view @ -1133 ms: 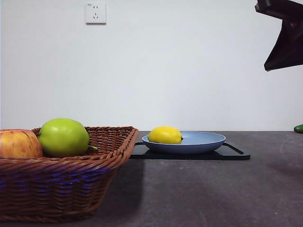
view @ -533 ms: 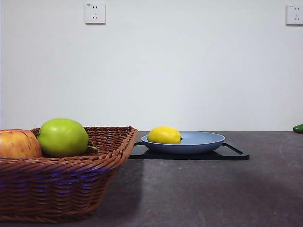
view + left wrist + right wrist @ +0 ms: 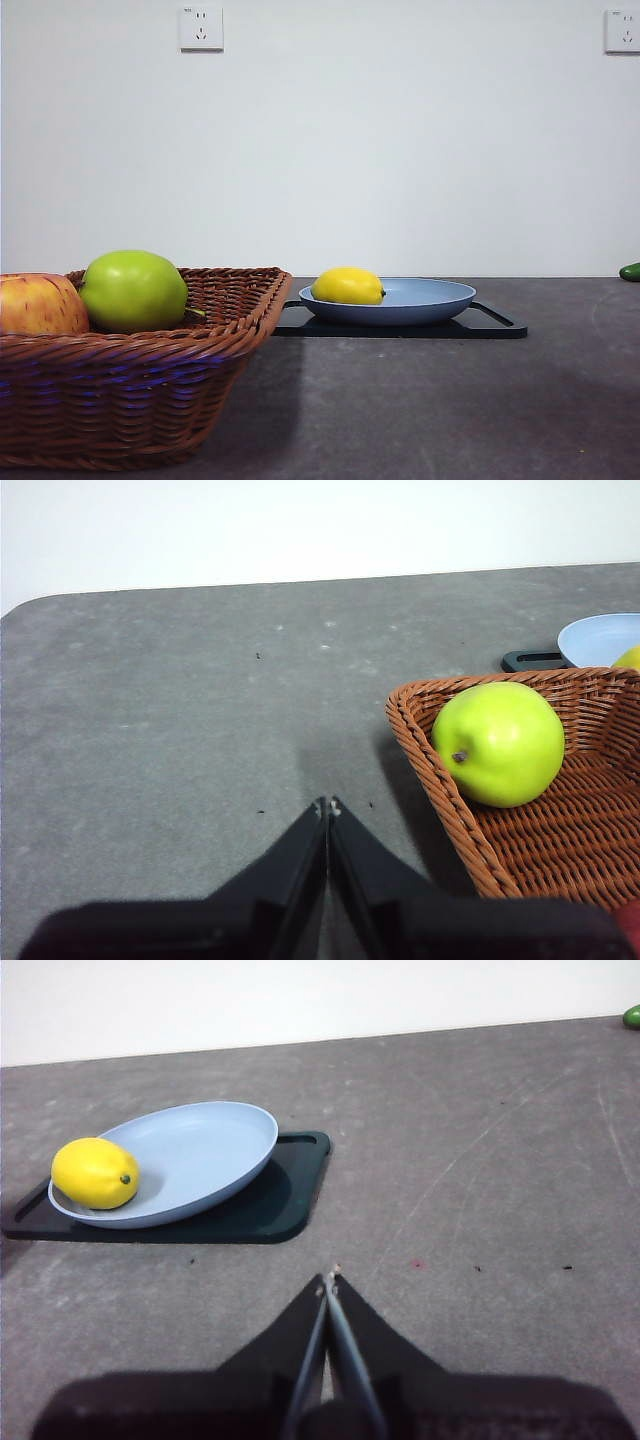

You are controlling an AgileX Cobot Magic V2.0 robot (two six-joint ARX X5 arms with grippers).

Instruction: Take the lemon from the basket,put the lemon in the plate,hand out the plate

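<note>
The yellow lemon point(image 3: 348, 286) lies at the near-left edge of the blue-grey plate point(image 3: 430, 296), which rests on a black tray point(image 3: 490, 324). The right wrist view shows the lemon point(image 3: 95, 1173) in the plate point(image 3: 200, 1150) too. The brown wicker basket point(image 3: 130, 390) stands at the front left; its rim point(image 3: 430, 770) shows in the left wrist view. My left gripper point(image 3: 327, 805) is shut and empty over bare table beside the basket. My right gripper point(image 3: 329, 1280) is shut and empty, off to the side of the tray. Neither arm shows in the front view.
A green apple point(image 3: 134, 291) and a red-yellow apple point(image 3: 40, 305) lie in the basket. A small green object point(image 3: 630, 271) sits at the far right table edge. Grey table surface lies between the basket and the tray.
The dark arm at the top right corner of the front view has left the picture. The lemon, plate and basket have not moved.
</note>
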